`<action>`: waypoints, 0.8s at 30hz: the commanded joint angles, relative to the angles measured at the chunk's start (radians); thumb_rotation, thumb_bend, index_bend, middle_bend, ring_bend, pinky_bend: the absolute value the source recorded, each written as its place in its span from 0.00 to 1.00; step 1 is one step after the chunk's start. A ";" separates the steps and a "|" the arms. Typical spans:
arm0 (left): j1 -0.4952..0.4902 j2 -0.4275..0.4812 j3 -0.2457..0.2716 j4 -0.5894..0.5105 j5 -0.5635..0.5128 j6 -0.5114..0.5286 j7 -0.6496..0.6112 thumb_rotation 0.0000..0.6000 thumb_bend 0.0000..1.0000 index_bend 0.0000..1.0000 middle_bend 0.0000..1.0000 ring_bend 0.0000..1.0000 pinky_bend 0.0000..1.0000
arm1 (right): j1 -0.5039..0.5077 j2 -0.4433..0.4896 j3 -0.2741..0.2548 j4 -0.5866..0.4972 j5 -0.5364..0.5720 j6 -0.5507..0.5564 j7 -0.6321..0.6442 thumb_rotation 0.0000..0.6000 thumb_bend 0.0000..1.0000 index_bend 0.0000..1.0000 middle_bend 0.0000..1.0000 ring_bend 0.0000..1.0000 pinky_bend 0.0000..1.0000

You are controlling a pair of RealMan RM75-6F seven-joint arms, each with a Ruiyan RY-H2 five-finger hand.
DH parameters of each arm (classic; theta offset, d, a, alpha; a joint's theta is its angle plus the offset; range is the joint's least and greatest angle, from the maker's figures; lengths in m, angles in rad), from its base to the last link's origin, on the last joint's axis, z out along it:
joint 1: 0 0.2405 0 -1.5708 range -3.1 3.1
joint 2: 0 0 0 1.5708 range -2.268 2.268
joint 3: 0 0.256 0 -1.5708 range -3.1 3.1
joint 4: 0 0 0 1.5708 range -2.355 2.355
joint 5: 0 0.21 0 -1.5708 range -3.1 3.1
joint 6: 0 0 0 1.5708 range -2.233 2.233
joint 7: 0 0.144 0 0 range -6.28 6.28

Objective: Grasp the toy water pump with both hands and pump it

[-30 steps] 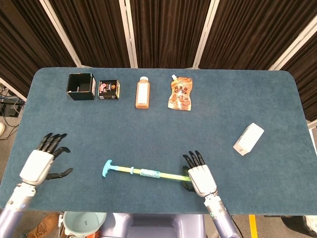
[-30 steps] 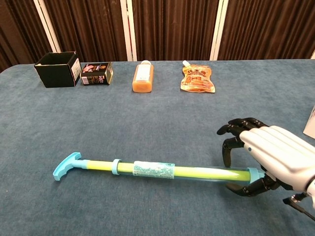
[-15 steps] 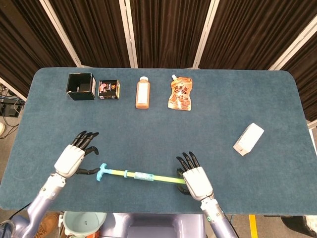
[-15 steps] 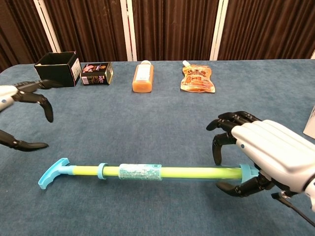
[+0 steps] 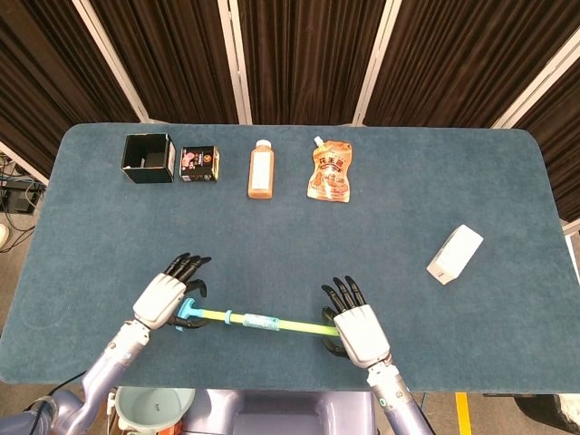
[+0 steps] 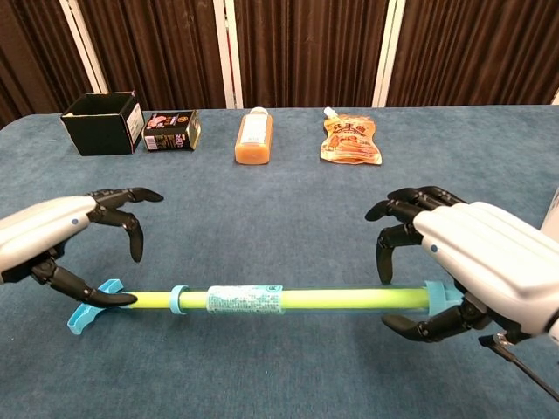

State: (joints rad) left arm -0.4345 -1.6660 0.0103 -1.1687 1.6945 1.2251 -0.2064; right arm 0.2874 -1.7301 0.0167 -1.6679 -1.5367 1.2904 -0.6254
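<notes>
The toy water pump is a yellow-green tube with a blue T-handle at its left end, lying across the near table. My left hand arches over the T-handle, fingers above and thumb low against it, not closed. My right hand cups the tube's right end, where a blue cap lies against the palm. Its fingers curve above the tube and its thumb sits below, with the capped end resting in its grip.
Along the far edge stand a black open box, a small dark carton, an orange bottle and an orange pouch. A white box lies at the right.
My left hand has swung in from the left edge to the pump's handle. The pump has slid a little leftward along with my right hand.
</notes>
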 commanded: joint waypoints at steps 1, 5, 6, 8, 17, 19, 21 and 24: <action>-0.004 -0.011 0.011 0.012 0.000 -0.007 0.017 1.00 0.07 0.51 0.07 0.06 0.05 | -0.001 0.004 0.001 -0.003 -0.001 0.004 -0.002 1.00 0.39 0.80 0.18 0.07 0.01; -0.003 -0.031 0.016 0.047 -0.009 -0.015 0.066 1.00 0.11 0.50 0.07 0.06 0.05 | -0.002 0.011 0.006 -0.011 0.004 0.008 0.007 1.00 0.39 0.80 0.18 0.07 0.01; -0.003 -0.038 0.015 0.054 -0.014 -0.020 0.070 1.00 0.13 0.50 0.07 0.06 0.05 | -0.002 0.013 0.007 -0.012 0.005 0.008 0.009 1.00 0.39 0.80 0.18 0.07 0.01; -0.006 -0.049 0.012 0.069 -0.026 -0.032 0.076 1.00 0.17 0.49 0.07 0.06 0.05 | -0.002 0.017 0.006 -0.014 0.004 0.010 0.012 1.00 0.39 0.80 0.18 0.07 0.01; -0.021 -0.084 -0.001 0.112 -0.058 -0.059 0.121 1.00 0.29 0.51 0.09 0.06 0.05 | -0.003 0.047 0.011 -0.042 -0.009 0.027 0.034 1.00 0.40 0.80 0.18 0.07 0.01; -0.027 -0.087 -0.003 0.118 -0.063 -0.067 0.137 1.00 0.29 0.51 0.09 0.06 0.05 | -0.003 0.054 0.014 -0.054 -0.010 0.031 0.035 1.00 0.40 0.80 0.18 0.07 0.01; -0.031 -0.091 -0.007 0.114 -0.071 -0.075 0.139 1.00 0.29 0.52 0.09 0.06 0.05 | -0.003 0.063 0.015 -0.068 -0.015 0.035 0.032 1.00 0.40 0.80 0.18 0.07 0.01; -0.036 -0.093 -0.007 0.112 -0.076 -0.082 0.150 1.00 0.31 0.53 0.09 0.06 0.05 | -0.003 0.071 0.013 -0.082 -0.024 0.040 0.026 1.00 0.40 0.80 0.18 0.07 0.01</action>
State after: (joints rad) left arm -0.4681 -1.7576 0.0034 -1.0561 1.6202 1.1461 -0.0624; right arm 0.2843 -1.6613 0.0303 -1.7471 -1.5578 1.3285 -0.5973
